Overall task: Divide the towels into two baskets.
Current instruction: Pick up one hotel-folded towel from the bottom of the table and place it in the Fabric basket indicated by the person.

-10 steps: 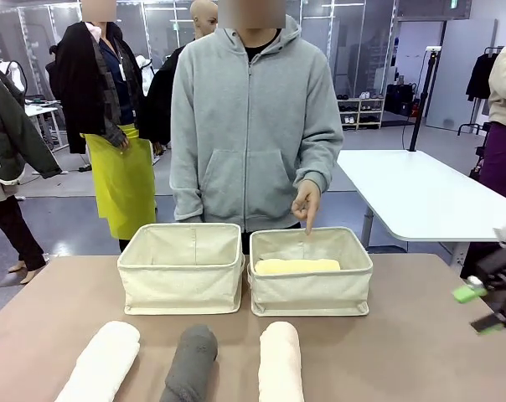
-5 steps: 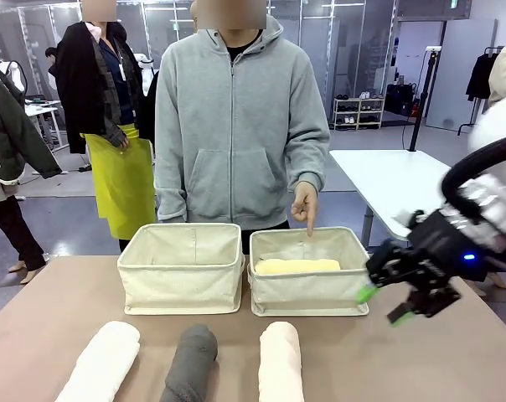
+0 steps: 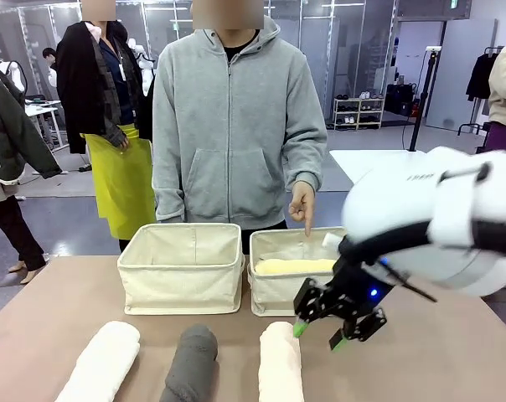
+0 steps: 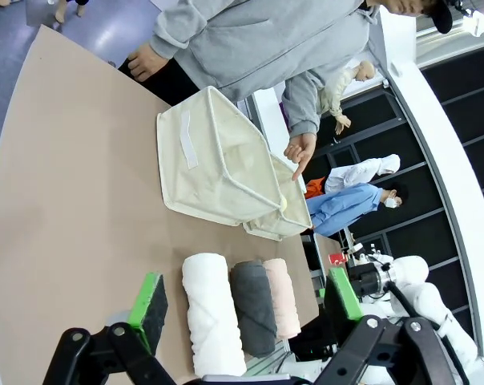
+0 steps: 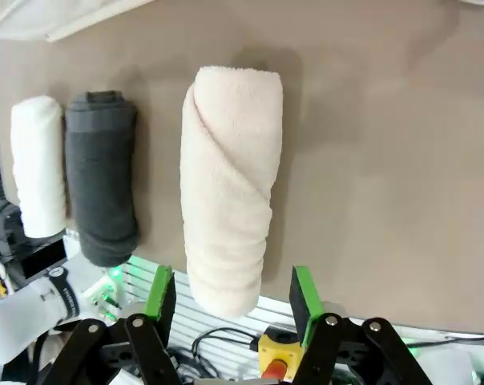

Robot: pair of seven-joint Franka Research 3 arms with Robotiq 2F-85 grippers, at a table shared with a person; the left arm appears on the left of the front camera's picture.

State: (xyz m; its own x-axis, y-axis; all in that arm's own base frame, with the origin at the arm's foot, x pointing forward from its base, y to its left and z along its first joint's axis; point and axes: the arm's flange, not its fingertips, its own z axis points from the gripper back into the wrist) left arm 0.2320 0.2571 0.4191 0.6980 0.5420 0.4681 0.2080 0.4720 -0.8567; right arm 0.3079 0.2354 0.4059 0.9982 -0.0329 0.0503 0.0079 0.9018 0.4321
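Counter (image 3: 420, 360) of smooth matte tan, in a glass-walled hall with a grey floor. Two boxy canvas baskets (image 3: 182, 285) sit side by side toward its far side. The pale yellow towel (image 3: 291, 266) lies in the right one, where a person's hand (image 3: 303, 203) points. White towel (image 3: 102, 360), dark grey towel (image 3: 190, 360) and cream towel (image 3: 280, 364), nubby terry rolls, lie in a row nearer. Right jaws hang wide just above the cream towel; left jaws gape wide above the counter.
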